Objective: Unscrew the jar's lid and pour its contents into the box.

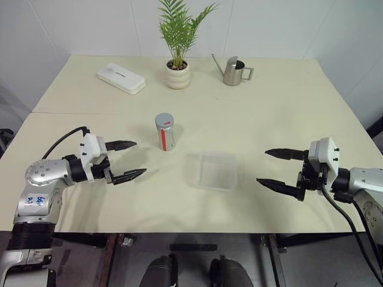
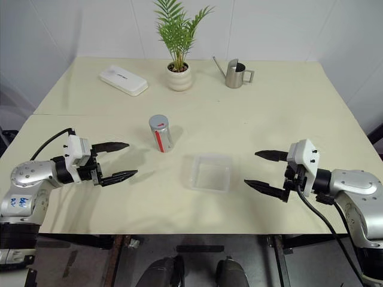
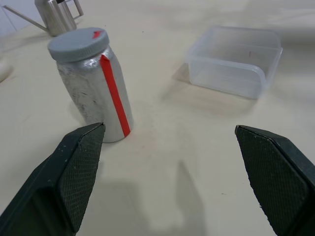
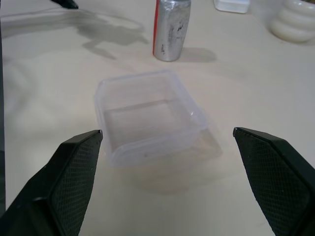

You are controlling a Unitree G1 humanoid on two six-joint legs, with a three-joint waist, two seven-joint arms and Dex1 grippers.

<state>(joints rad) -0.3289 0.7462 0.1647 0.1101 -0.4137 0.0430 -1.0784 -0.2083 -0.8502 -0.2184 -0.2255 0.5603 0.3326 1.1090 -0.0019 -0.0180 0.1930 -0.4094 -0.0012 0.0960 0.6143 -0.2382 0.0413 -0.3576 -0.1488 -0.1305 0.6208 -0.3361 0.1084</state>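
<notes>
The silver jar (image 1: 165,134) with a red stripe stands upright in the middle of the table, its grey lid (image 1: 164,121) screwed on with a small red mark on top. Its contents are hidden inside. The clear box (image 1: 212,170) sits empty to the jar's right, nearer the front edge. My left gripper (image 1: 129,159) hovers open left of the jar, pointing toward it, a short gap away. My right gripper (image 1: 274,169) is open to the right of the box, pointing at it. The left wrist view shows the jar (image 3: 96,86) and box (image 3: 235,60); the right wrist view shows the box (image 4: 147,116).
At the back of the cream table (image 1: 287,107) stand a flat white case (image 1: 121,78), a potted palm in a white pot (image 1: 178,74) and a steel spouted jug (image 1: 234,72). A seam crosses the table's left part. The front edge runs just below both grippers.
</notes>
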